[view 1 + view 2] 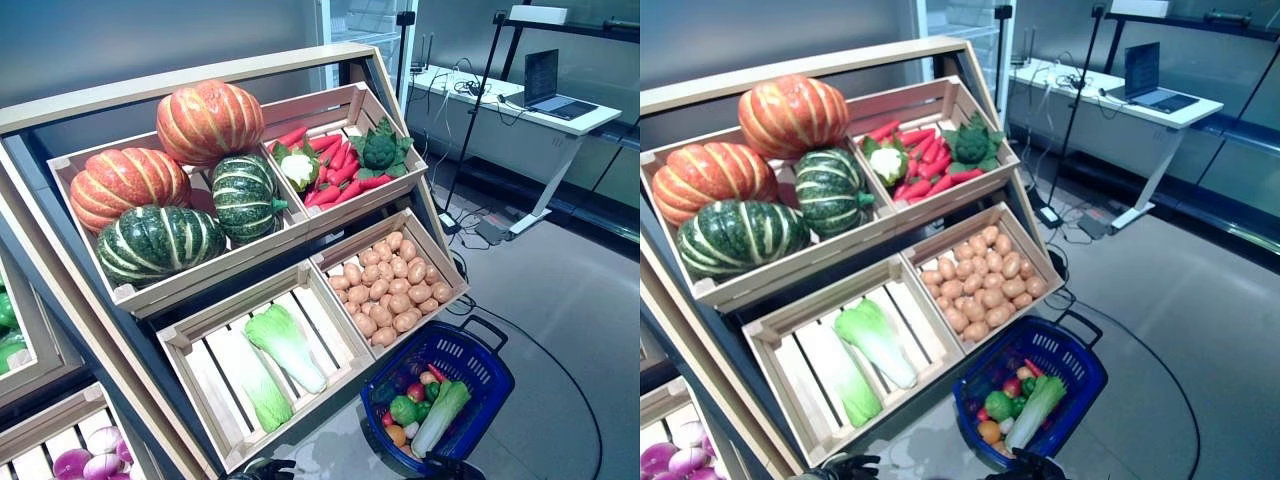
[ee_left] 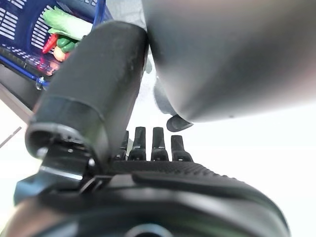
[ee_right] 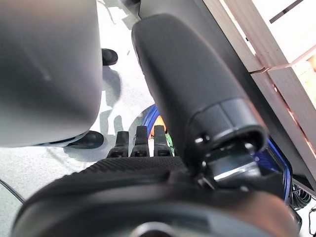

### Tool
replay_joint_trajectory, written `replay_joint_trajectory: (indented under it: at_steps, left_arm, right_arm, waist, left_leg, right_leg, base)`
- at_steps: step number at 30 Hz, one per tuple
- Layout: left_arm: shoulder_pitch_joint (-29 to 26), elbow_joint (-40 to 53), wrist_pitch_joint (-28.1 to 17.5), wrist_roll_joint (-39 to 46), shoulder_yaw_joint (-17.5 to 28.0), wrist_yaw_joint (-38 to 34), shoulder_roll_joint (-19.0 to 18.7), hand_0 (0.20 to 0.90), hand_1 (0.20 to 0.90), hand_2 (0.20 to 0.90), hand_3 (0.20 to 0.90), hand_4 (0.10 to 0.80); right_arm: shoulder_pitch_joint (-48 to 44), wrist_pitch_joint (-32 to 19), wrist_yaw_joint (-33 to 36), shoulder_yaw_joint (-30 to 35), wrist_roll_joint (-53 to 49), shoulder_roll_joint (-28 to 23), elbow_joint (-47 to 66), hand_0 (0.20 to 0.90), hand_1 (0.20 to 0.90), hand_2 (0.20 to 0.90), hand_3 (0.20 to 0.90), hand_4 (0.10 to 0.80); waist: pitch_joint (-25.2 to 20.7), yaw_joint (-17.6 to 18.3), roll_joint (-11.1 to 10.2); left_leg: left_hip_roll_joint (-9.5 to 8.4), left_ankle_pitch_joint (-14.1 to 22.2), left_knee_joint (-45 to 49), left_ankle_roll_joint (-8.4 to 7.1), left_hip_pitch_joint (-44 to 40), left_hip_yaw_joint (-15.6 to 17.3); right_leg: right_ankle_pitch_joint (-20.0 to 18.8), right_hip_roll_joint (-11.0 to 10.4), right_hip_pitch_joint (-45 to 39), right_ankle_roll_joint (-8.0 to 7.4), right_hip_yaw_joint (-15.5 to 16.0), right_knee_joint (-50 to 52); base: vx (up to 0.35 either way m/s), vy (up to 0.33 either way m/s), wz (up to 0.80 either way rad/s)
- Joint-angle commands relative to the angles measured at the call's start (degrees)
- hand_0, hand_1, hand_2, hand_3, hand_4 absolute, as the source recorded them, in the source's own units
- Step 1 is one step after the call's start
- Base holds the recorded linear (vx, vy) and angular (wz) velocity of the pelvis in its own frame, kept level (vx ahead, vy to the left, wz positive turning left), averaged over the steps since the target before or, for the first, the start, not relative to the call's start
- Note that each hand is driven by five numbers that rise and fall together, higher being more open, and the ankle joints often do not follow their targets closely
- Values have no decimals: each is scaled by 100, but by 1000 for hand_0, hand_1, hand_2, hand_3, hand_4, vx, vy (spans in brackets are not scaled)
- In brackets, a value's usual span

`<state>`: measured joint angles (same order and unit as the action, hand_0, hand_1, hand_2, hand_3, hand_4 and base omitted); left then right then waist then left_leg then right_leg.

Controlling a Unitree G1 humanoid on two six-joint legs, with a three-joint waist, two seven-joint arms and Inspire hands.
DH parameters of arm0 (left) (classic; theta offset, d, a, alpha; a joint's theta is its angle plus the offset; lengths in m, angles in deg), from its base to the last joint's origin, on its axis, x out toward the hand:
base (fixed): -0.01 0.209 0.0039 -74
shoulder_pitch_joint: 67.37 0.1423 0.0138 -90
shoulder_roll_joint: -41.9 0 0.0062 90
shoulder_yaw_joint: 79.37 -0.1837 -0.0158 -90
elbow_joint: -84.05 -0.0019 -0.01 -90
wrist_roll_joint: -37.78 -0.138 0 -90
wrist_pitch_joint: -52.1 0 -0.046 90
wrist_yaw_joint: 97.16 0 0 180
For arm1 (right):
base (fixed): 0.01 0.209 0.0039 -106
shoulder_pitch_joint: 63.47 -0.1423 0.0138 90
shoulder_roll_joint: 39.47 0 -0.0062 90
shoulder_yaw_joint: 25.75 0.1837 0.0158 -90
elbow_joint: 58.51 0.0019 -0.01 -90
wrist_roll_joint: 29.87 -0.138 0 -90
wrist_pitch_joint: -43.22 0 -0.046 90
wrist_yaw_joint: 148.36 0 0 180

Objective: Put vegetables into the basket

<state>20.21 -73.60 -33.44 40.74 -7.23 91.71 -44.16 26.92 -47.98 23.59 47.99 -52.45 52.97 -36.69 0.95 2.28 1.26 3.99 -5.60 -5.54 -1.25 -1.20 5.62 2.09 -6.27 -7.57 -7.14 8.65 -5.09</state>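
While basket [image 1: 480,372] holds mixed vegetables, crates hold pumpkins [image 1: 205,120] (striped), potatoes [image 1: 388,285], cabbages [image 1: 285,345].

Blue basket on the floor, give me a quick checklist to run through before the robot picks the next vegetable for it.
1. Blue basket upright on the floor by the lower crates, mouth open: ok.
2. Room in the basket, vegetables cover only part of its bottom: ok.
3. Vegetables left on the shelf: potatoes, cabbages, red peppers, pumpkins: ok.
4. Left hand free, fingers straight, nothing held: ok.
5. Right hand free, fingers straight, nothing held: ok.
6. Hands near the crates: not ok, both hang low at the head views' bottom edge.
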Motion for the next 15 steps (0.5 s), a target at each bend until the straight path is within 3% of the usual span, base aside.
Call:
replay_joint_trajectory:
  at_steps: [1, 9, 10, 12, 15]
  left_arm:
    - [-513, -168, -304, -161, -154, 149, -87, 900, 900, 900, 900, 800]
    - [-691, 886, -836, -287, -317, 257, -385, 900, 900, 900, 900, 800]
    - [-745, 1704, -859, -474, -412, 74, -659, 900, 900, 900, 900, 800]
    - [-770, 2327, -916, -568, -437, -73, -931, 900, 900, 900, 900, 800]
    - [-899, 4299, -681, -994, -330, -168, -2043, 900, 900, 900, 900, 800]
  right_arm:
    - [-436, -192, -8, -112, 126, 189, 90, 900, 900, 900, 900, 800]
    - [-408, -59, -23, -170, 93, 83, 271, 900, 900, 900, 900, 800]
    - [-364, 28, -4, -210, 52, -15, 458, 900, 900, 900, 900, 800]
    - [-331, 102, 20, -214, 2, -94, 599, 900, 900, 900, 900, 800]
    - [-171, 80, 31, -126, -101, -262, 774, 900, 900, 900, 900, 800]
  waist:
    - [309, -11, -162]
    - [336, 23, -105]
    - [367, 28, -79]
    - [396, 11, -56]
    - [457, -92, 4]
  left_leg:
    - [123, 644, 54, -108, -480, 246]
    - [136, 608, 54, -152, -428, 262]
    - [138, 591, 54, -154, -405, 263]
    - [137, 576, 54, -153, -382, 252]
    - [132, 553, 54, -143, -325, 178]
  right_leg:
    - [-329, -348, 218, -125, -117, 91]
    - [-361, -314, 267, -129, -150, 62]
    - [-361, -304, 306, -128, -157, 82]
    - [-355, -299, 328, -122, -155, 100]
    - [-365, -299, 338, -104, -80, 83]
  base:
    - [0, 0, 0]
    - [-4, 0, 0]
    - [-48, 1, -1]
    - [-52, -2, 0]
    - [-40, -28, 5]
